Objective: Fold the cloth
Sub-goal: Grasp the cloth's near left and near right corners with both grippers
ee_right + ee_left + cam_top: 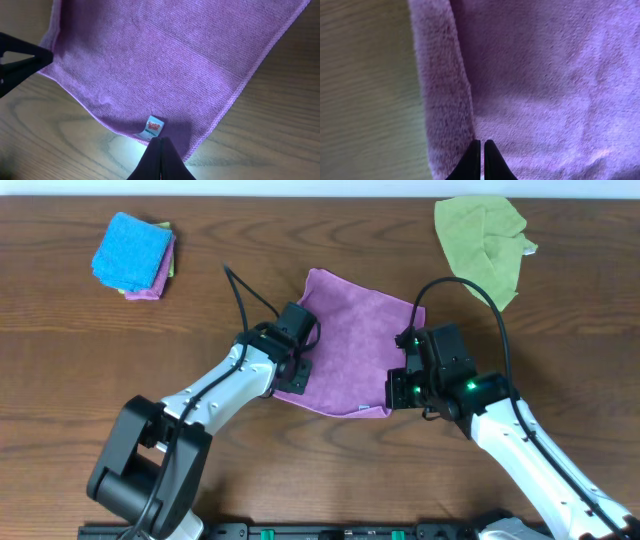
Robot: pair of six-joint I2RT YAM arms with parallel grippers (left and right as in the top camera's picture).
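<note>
- Right gripper [159, 145], jaws clenched, its tips at the purple cloth [165, 60] near hem, beside a white label [153, 127].
- Left gripper [482, 149], likewise clenched, on the cloth's folded-over edge.
- Pinched fabric: cannot tell.
- Cloth lies mid wooden table [80, 360].

Green cloth [482, 240] crumpled, top R corner; blue cloth [130, 248] atop small stack [152, 288], top L; wood table [70, 370].
</note>
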